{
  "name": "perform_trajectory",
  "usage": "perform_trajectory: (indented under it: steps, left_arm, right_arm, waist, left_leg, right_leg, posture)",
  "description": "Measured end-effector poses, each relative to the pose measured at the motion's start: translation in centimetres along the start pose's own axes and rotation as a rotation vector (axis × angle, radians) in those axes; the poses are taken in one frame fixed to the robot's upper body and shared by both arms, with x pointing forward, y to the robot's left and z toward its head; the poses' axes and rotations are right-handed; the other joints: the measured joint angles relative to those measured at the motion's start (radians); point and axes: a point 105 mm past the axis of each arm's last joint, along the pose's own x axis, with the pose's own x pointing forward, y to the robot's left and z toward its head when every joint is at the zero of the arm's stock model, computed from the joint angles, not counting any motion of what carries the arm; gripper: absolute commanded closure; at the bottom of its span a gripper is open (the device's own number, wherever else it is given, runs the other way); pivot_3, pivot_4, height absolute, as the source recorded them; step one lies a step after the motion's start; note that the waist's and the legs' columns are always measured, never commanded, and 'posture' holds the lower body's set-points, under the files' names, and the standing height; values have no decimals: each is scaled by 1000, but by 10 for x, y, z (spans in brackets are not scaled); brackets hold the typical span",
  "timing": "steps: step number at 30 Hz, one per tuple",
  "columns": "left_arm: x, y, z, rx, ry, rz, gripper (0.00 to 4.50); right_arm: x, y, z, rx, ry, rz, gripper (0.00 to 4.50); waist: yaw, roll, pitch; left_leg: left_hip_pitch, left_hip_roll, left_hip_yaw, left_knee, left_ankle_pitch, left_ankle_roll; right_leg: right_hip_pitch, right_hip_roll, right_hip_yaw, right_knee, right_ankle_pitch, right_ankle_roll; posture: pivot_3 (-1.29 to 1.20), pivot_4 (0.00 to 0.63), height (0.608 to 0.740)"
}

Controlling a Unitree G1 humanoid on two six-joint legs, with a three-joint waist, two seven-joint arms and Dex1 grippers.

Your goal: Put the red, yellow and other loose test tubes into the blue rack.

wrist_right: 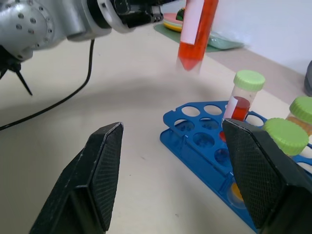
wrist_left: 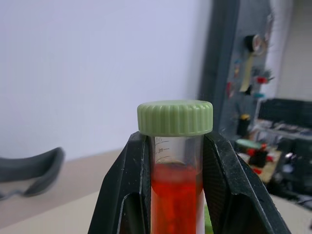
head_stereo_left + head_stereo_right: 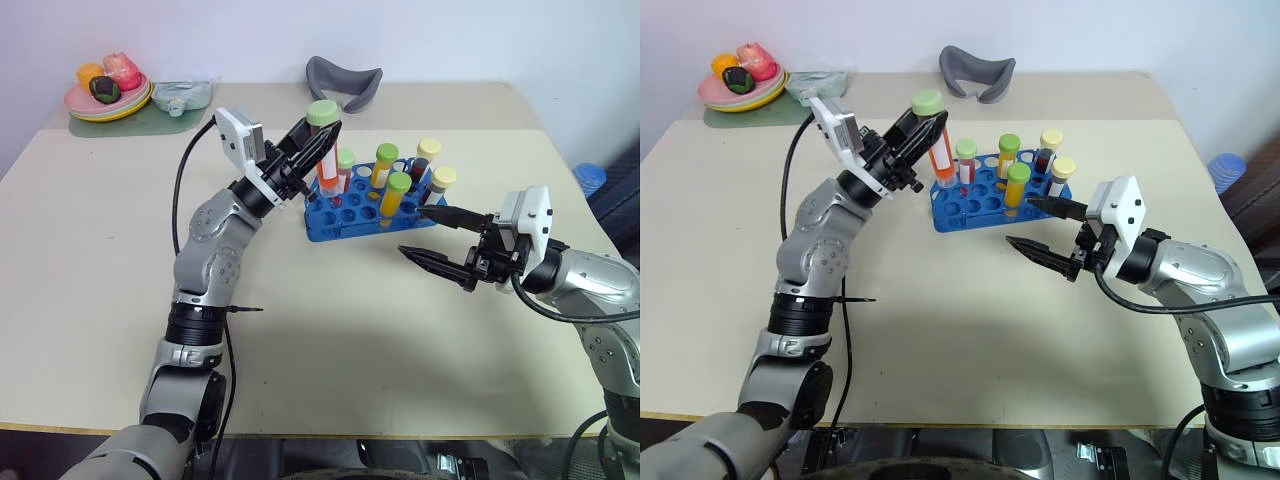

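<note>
While the left gripper (image 3: 318, 150) squeezes a red tube (image 3: 327, 168) with a green cap above the blue rack (image 3: 345, 218), right gripper (image 3: 432, 236) partly open, holding nothing, beside the rack.

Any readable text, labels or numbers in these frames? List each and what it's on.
"50": faint graduation mark on the red tube under its green cap, held in the left gripper; reading uncertain.
"m…": mark just below it, probably "ml", too blurred to confirm.
White labels on the tubes in the rack: no print legible.
</note>
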Motion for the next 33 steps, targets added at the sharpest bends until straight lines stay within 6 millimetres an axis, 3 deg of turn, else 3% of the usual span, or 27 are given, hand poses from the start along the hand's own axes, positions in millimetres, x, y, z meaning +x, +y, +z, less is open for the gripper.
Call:
perform_trajectory:
  steps: [7,17,22,33]
  left_arm:
    - [5,11,-25,-101,13,-1,3689]
    - [34,14,-50,-95,53,-37,3689]
    - [31,8,-67,-79,142,-86,3689]
    - [24,10,-76,51,247,-126,3689]
  right_arm:
    - [1,-5,-1,-8,-10,-61,1202]
    - [1,2,-8,-12,-11,-89,1202]
    - [-1,2,-10,-18,-7,-95,1202]
    - [0,0,-10,-27,-14,-116,1202]
  waist:
    - [0,0,0]
    - [-2,0,0]
    - [-2,0,0]
    - [0,0,0]
  left_leg:
    - [0,0,0,0,0,1]
    - [0,0,0,0,-1,1]
    - [0,0,0,0,-1,1]
    - [0,0,0,0,-1,1]
  right_leg:
    - [0,0,0,0,0,0]
    - [0,0,0,0,0,0]
    - [0,0,0,0,0,0]
    - [0,0,0,0,0,0]
  posture:
    - [0,150,740]
    - [0,150,740]
    - [0,150,740]
    - [0,150,740]
